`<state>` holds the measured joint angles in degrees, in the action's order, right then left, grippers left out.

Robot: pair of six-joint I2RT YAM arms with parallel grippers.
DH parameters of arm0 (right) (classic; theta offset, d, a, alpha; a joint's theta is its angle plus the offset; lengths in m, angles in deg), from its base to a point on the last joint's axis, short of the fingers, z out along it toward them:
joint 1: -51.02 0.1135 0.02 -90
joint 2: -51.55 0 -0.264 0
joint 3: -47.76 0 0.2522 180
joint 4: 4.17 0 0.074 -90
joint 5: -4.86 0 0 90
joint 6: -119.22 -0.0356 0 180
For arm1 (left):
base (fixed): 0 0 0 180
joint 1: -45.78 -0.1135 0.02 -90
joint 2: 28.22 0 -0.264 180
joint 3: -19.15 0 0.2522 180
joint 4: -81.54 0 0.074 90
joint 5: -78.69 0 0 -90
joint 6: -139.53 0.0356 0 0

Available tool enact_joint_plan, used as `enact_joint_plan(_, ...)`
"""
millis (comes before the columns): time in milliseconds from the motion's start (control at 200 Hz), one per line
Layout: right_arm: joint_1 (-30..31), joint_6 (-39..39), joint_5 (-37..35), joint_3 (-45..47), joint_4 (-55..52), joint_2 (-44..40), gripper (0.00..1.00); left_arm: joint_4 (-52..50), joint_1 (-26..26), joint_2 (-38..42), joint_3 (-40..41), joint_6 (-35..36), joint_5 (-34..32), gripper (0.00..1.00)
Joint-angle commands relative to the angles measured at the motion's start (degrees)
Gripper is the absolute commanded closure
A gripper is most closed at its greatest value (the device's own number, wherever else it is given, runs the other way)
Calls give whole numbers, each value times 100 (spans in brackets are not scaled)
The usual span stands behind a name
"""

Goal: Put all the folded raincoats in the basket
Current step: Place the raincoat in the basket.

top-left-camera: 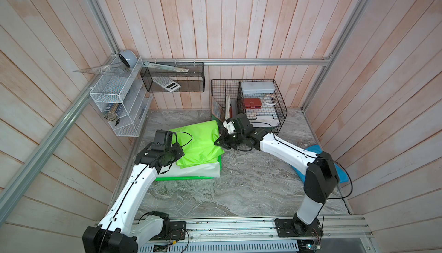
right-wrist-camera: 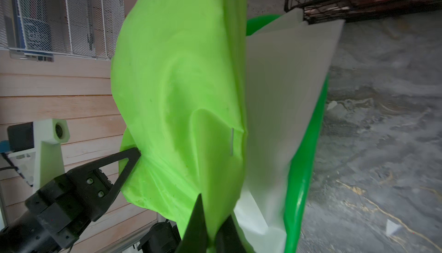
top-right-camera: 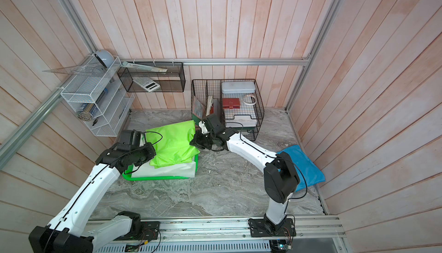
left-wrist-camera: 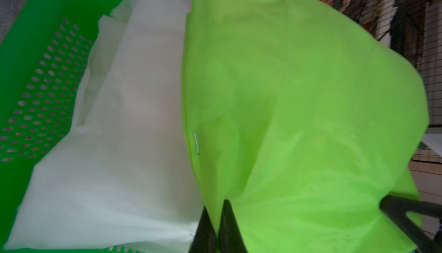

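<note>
The lime-green folded raincoat [top-left-camera: 198,141] [top-right-camera: 172,144] hangs stretched between both grippers, just over the bright green basket [top-left-camera: 181,178] [left-wrist-camera: 35,48]. My left gripper [left-wrist-camera: 216,206] is shut on the raincoat's [left-wrist-camera: 299,96] near-left edge. At the opposite edge, my right gripper [right-wrist-camera: 212,208] [top-left-camera: 218,141] is shut on a fold of the raincoat [right-wrist-camera: 179,84]. A white folded sheet-like garment [top-left-camera: 198,170] [left-wrist-camera: 119,144] lies in the basket under it. The left gripper [right-wrist-camera: 134,153] also shows in the right wrist view, pinching the cloth.
A black wire desk organiser [top-left-camera: 260,105] stands right behind the right wrist. A white wire rack [top-left-camera: 119,101] and a black mesh bin [top-left-camera: 172,77] hang on the walls at the left. A blue folded garment [top-right-camera: 301,163] lies at the right wall.
</note>
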<state>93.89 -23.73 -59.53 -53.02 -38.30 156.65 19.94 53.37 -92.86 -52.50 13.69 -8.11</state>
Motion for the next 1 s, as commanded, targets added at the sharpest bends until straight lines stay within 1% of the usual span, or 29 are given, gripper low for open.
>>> enact_joint_plan(0,-2,-131,-385,-483,-51,495,99,-373,-564,-251,161,508,-45,100)
enact_joint_plan(100,98,-171,-380,-684,8,882,99,-204,-813,-406,283,622,243,100)
enact_joint_plan(205,158,-221,-451,-663,76,1100,99,-148,-927,-522,360,717,213,100)
enact_joint_plan(420,334,-337,-366,-469,251,1437,96,-130,-1136,-868,410,826,198,100)
enact_joint_plan(680,387,-330,-385,-500,261,1514,95,-135,-1328,-1094,401,887,292,100)
enact_joint_plan(840,447,-321,-366,-729,153,1413,94,-171,-1357,-968,326,923,502,100)
enact_joint_plan(995,510,-414,-320,-958,140,1308,93,-528,-1362,-797,7,964,436,100)
